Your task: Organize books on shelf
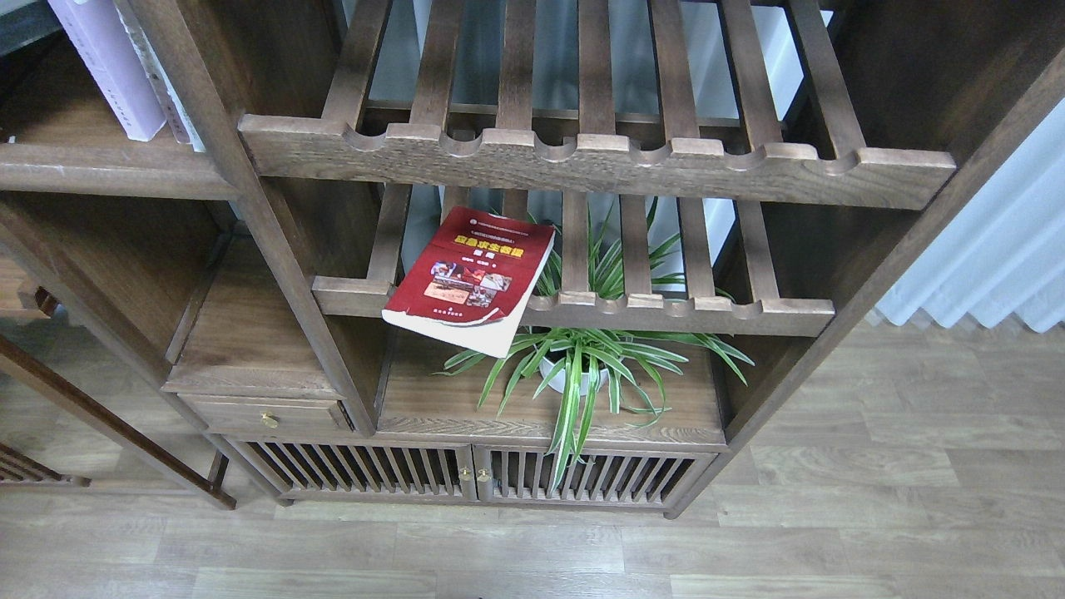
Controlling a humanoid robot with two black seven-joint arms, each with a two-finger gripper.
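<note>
The red book [470,279] with a yellow title and photos lies flat on the lower slatted rack [666,312], tilted, its near corner hanging over the front rail. The pale lavender-white book [104,71] stands upright on the flat dark-brown shelf [91,170] at the upper left. A second book [162,87] with pale page edges leans beside it against the post. A dark grey shape [25,15] shows at the top left corner; I cannot tell what it is. The black-bordered book is not clearly in view. Neither gripper is in view.
An upper slatted rack [599,162] with a notched front rail spans the middle. A potted spider plant [582,366] stands on the board under the red book. A small drawer [266,413] and slatted cabinet doors [474,474] sit lower. A white curtain [998,258] hangs at right.
</note>
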